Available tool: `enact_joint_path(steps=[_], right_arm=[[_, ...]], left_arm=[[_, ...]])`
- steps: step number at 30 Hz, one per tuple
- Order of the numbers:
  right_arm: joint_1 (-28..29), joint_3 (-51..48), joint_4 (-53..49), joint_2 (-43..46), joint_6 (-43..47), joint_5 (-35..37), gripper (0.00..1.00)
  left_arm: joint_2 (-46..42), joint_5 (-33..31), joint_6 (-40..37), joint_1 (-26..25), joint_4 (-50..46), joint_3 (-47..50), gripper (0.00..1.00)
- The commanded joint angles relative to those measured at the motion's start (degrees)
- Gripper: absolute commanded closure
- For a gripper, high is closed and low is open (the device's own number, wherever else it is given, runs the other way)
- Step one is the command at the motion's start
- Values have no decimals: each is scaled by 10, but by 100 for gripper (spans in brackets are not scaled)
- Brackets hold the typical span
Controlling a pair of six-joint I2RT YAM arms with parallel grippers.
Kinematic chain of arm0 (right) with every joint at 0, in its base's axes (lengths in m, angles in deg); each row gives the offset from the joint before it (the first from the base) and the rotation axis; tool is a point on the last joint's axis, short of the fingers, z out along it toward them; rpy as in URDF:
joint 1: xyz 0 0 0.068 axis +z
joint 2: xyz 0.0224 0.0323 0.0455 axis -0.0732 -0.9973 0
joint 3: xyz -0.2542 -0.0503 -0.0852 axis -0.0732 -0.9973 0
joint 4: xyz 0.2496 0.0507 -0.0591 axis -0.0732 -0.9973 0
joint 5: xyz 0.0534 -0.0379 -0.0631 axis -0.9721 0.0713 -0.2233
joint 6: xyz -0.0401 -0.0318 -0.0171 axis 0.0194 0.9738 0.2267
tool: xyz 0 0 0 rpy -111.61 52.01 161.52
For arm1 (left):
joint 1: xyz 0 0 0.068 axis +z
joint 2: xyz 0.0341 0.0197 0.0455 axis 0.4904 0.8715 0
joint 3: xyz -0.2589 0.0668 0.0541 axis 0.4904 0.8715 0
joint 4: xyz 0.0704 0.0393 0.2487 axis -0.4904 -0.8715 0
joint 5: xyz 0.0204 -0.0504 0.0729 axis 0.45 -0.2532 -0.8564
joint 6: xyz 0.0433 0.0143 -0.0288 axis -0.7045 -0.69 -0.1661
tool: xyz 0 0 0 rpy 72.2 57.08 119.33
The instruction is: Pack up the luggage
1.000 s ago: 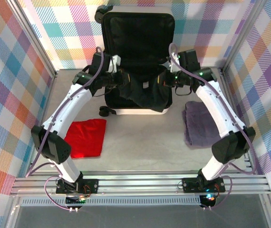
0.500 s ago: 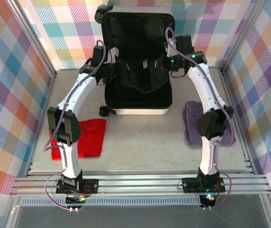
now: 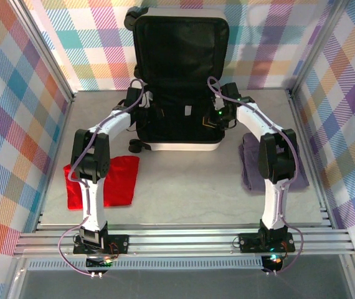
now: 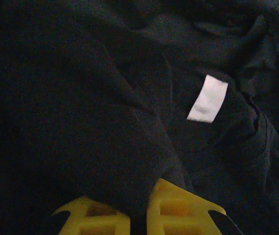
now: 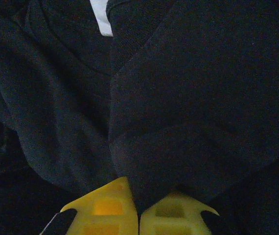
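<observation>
**Luggage** (image 3: 180, 147): white shell, black lining. It lies open at the rear centre of the bench (image 3: 184, 193), lid upright.
**Black garment** (image 3: 177, 124): rumpled inside the luggage's lower half, white label (image 4: 207, 99) showing.
**Left hand** (image 4: 135, 215): over the luggage's left side, yellow fingers (image 4: 178, 208) closed tight on a fold of the black garment.
**Right hand** (image 5: 138, 211): over the luggage's right side, likewise clamped on the black garment.
**Red cloth** (image 3: 106, 180): flat, left of the luggage.
**Purple cloth** (image 3: 252, 162): right of the luggage.
</observation>
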Motion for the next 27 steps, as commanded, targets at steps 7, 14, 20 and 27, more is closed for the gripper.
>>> enact_joint_path(steps=[7, 14, 20, 27], right_arm=[[3, -1, 24, -25, -17, 26, 83], [2, 8, 14, 7, -6, 54, 50], [-1, 37, -11, 25, 3, 84, 33], [-3, 41, -15, 57, 11, 93, 30]], left_arm=[[17, -57, -13, 11, -21, -19, 98], [-6, -71, -20, 12, -25, -26, 47], [-26, -74, -25, 19, -62, -76, 38], [-53, -71, -31, 20, -82, -117, 33]])
